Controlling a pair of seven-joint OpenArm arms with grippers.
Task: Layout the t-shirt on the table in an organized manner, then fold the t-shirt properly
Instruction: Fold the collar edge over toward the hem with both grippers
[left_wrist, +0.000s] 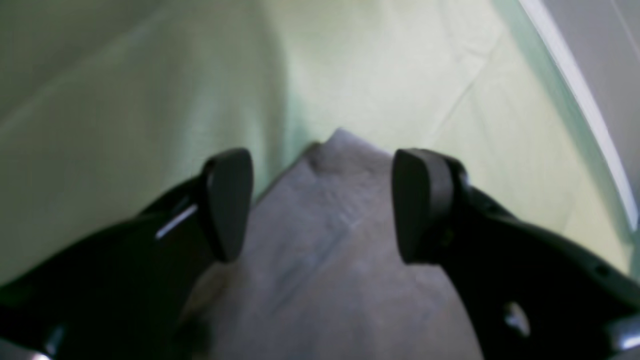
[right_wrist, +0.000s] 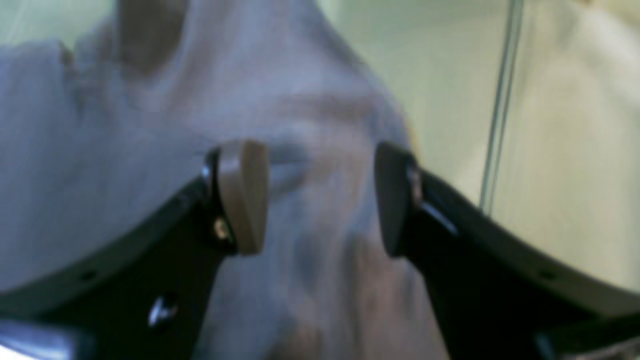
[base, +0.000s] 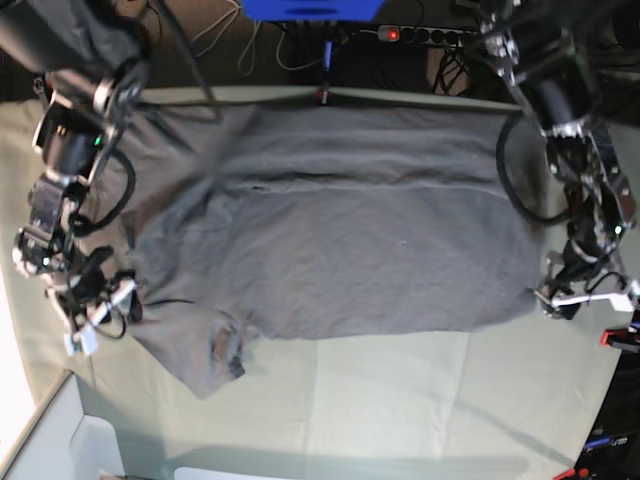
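Both grippers (left_wrist: 322, 205) (right_wrist: 320, 197) gape above the t-shirt's (base: 330, 240) opposite ends.

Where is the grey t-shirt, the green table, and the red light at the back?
t-shirt (base: 340, 250): base view, middle of the spread grey body.
table (base: 400, 390): base view, bare green cloth below the shirt's edge.
red light (base: 392, 35): base view, glowing switch on the power strip behind the table.

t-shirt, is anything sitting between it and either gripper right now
Nothing visible. The left gripper stands open right over a corner of the t-shirt, and the right gripper is open over its other end. Only bare table surrounds the cloth.
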